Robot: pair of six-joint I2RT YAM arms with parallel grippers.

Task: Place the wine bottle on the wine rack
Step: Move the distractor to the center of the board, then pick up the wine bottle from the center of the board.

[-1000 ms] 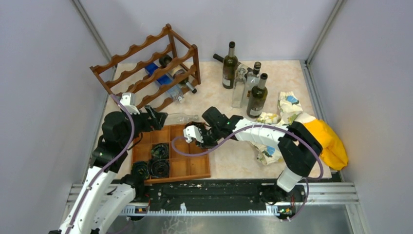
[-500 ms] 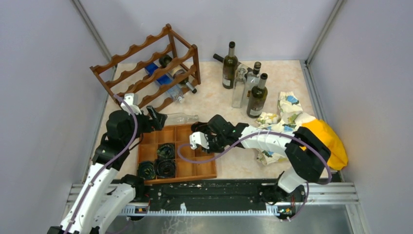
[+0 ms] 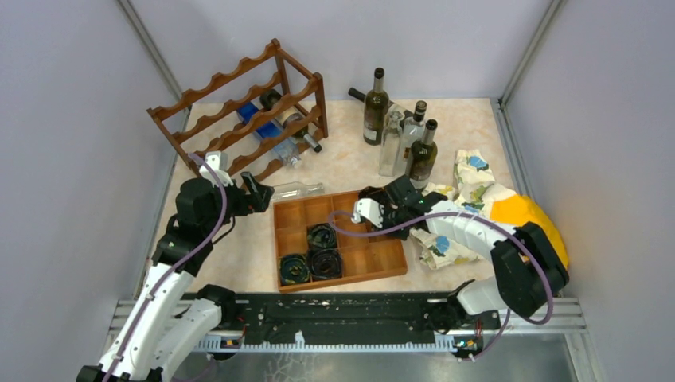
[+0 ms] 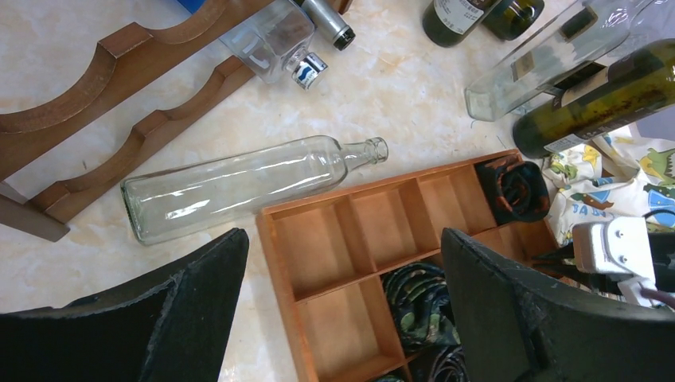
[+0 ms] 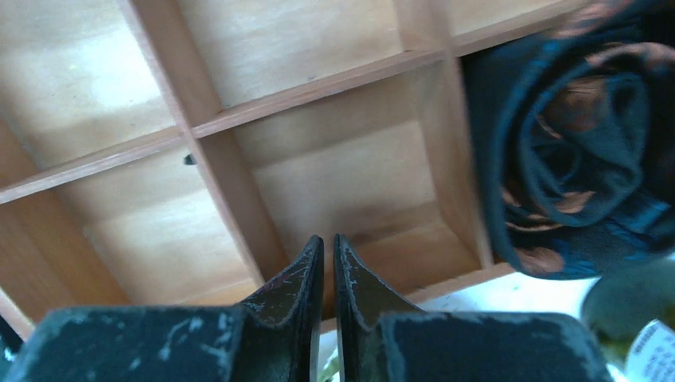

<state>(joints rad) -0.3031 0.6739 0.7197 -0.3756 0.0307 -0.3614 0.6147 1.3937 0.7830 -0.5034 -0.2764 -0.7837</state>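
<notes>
The wine rack is dark brown wood with wavy rails and stands at the far left; its lower rails show in the left wrist view. A clear glass wine bottle lies flat on the table in front of it, neck to the right. My left gripper hangs open just short of the bottle's base, over the tray's left corner, holding nothing. My right gripper is shut, its tips down in an end compartment of the orange-brown tray by the outer wall.
Rolled ties fill some tray compartments, one beside the right fingers. Bottles lie in the rack. Several upright bottles stand at the back middle. Patterned cloths and a yellow bag lie on the right.
The right gripper has moved right and the tray has slid right with it, away from the lying bottle. The left gripper has shifted slightly toward the bottle and stays open.
</notes>
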